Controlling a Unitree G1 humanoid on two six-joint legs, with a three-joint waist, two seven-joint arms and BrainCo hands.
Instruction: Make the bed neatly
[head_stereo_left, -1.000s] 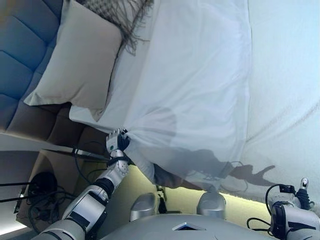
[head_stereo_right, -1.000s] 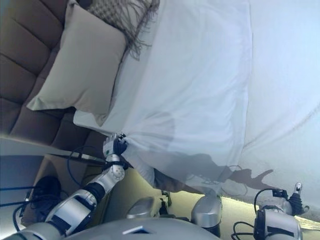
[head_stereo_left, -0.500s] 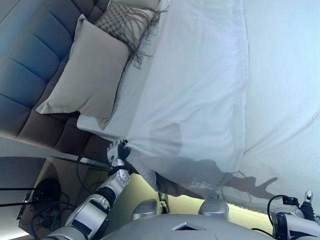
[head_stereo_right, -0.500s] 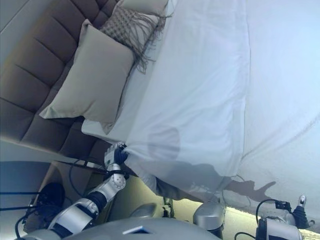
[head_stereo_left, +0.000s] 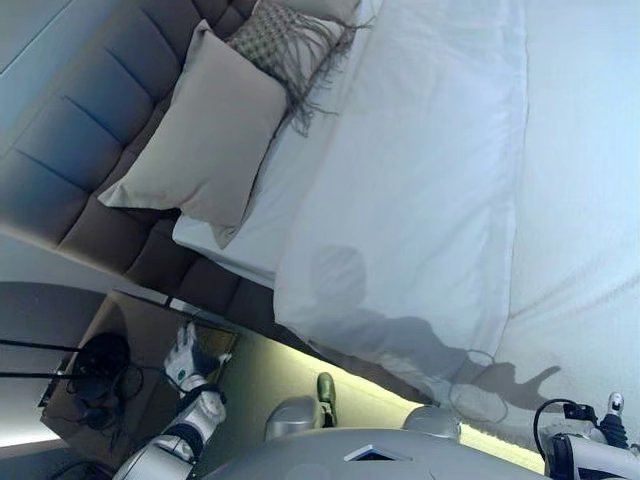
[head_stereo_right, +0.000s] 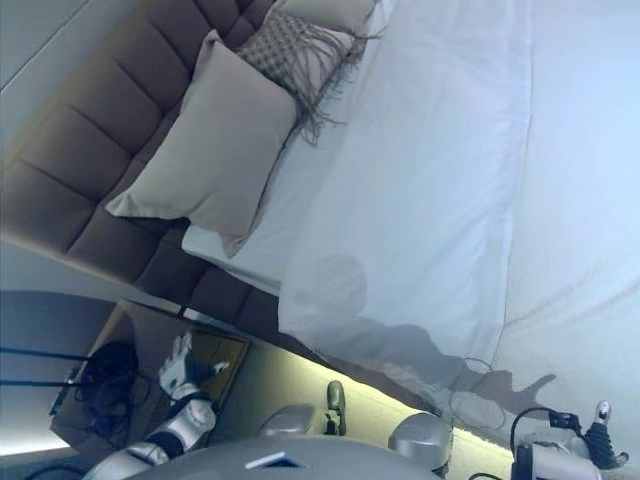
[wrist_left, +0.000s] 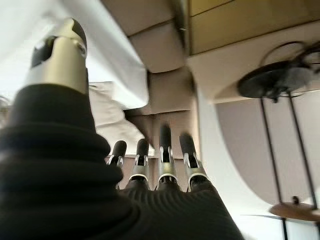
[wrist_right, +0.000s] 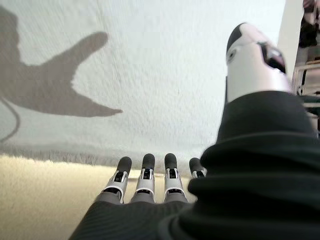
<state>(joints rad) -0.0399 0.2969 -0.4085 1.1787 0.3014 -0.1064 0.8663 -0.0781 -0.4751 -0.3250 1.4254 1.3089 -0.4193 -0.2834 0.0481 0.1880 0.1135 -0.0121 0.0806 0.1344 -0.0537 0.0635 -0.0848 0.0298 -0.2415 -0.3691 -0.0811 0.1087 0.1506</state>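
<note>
Our left hand has let go of the sheet corner and dropped back beside the bed with fingers straight, while the sheet edge now lies flat and our view has shifted.

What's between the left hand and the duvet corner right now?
A strip of floor and the brown bed base side; left hand hangs open below the white duvet, in the left eye view.

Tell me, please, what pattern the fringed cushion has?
The cushion has a fine grey check with a long fringe, clearest in the right eye view.
</note>
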